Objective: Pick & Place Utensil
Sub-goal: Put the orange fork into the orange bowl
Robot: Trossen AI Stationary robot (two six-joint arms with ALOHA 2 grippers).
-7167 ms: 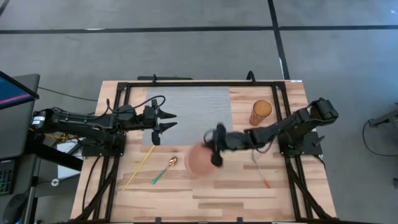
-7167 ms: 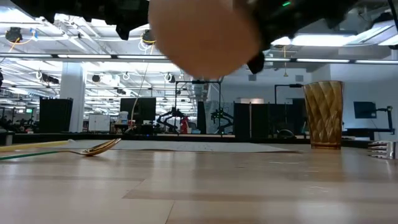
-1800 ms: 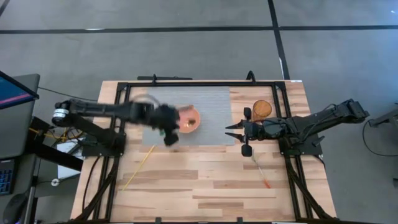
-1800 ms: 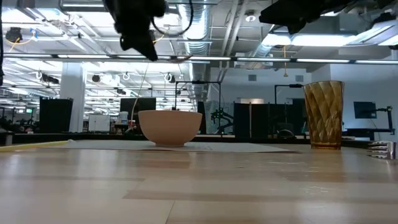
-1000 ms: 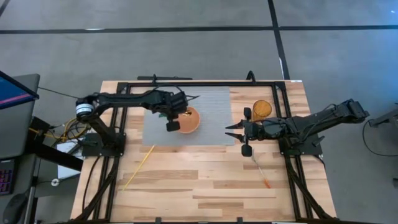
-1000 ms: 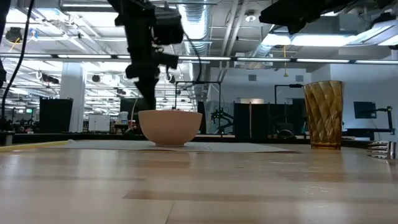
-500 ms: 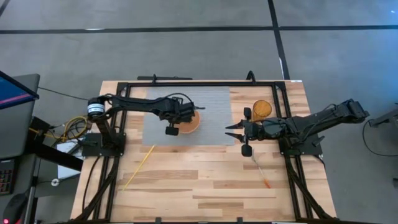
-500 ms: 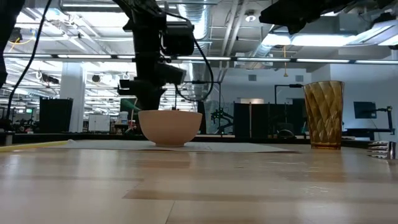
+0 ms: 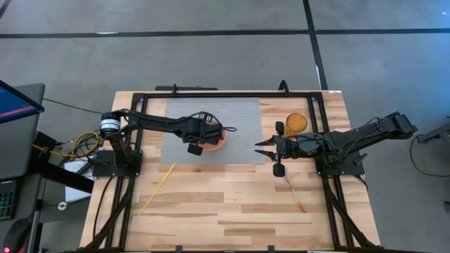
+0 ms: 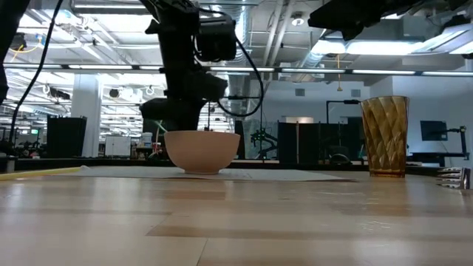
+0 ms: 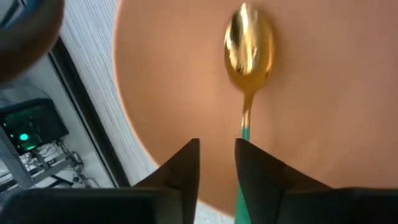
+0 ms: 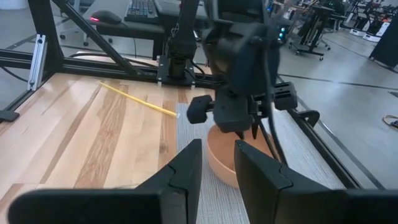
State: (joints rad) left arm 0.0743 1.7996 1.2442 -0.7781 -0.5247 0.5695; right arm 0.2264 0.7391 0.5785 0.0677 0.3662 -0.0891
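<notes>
Bowl (image 9: 214, 138) on grey mat (image 9: 242, 116), wooden table (image 9: 232, 211); workshop behind.

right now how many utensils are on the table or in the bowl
3: a gold spoon in the bowl, a yellow stick front-left, and an orange-tipped utensil front-right.

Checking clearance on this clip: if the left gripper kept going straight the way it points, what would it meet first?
Probably the spoon lying in the bowl, then the bowl's inside; the left gripper points down into it.
</notes>
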